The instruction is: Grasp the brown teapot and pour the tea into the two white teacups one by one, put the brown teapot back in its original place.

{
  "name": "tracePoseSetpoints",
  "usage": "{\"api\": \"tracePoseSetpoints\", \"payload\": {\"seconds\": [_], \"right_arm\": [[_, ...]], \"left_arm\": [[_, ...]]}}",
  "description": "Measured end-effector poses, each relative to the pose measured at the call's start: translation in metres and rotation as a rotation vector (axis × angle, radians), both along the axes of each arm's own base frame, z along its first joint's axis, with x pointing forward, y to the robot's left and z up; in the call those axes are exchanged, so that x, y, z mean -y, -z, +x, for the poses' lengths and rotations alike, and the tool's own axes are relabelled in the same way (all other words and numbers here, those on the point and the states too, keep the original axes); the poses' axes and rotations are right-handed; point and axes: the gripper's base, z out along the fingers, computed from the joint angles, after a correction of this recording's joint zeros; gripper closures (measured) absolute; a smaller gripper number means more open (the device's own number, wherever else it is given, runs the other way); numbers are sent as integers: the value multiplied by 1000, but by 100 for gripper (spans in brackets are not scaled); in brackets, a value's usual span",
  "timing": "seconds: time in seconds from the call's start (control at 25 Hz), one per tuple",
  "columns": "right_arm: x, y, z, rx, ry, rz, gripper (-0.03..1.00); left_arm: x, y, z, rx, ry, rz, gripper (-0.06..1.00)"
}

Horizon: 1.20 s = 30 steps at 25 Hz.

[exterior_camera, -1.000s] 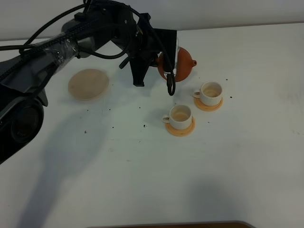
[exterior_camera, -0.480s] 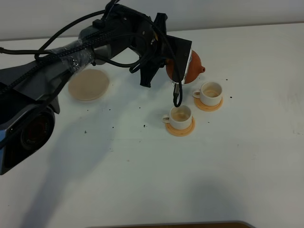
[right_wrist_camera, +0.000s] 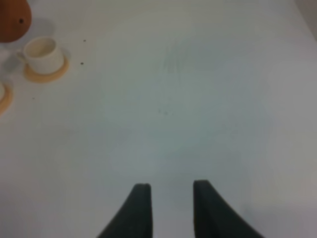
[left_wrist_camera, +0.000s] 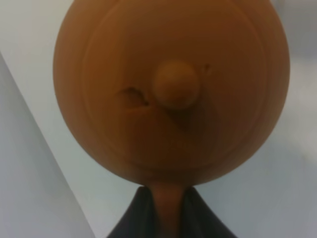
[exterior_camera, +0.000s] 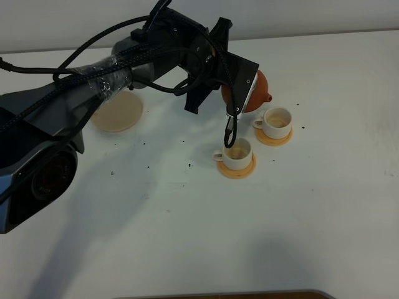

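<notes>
Showing tan inside — near teacup [exterior_camera: 237, 151], far teacup [exterior_camera: 277, 121]; teapot [exterior_camera: 260, 93] lidded.

The brown teapot [left_wrist_camera: 168, 134] is showing a smooth, matt, clay-like skin with a small dent beside its lid knob [left_wrist_camera: 174, 85]. The far teacup [exterior_camera: 278, 123] and the near teacup [exterior_camera: 237, 152] are looking like glazed ceramic, though the view is soft. Glossy clear film [exterior_camera: 100, 75] is wrapping the left arm [exterior_camera: 43, 112].

teapot [exterior_camera: 262, 88] partly behind left end effector [exterior_camera: 241, 92]
</notes>
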Motion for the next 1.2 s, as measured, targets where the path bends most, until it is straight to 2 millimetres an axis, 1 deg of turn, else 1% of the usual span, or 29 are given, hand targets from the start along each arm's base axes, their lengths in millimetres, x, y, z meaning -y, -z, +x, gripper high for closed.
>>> {"api": "tracePoseSetpoints", "payload": {"seconds": [0.52, 0.72, 0.92, 1.2], "right_arm": [[0, 0, 0, 0, 0, 0, 73], [0, 0, 0, 0, 0, 0, 73], [0, 0, 0, 0, 0, 0, 73], [0, 0, 0, 0, 0, 0, 73]], "left_arm": [[3, -2, 2, 68, 98, 32, 80], [8, 5, 3, 115, 135, 93, 80], [13, 2, 4, 177, 161, 112, 80], [17, 2, 2, 196, 203, 134, 80]]}}
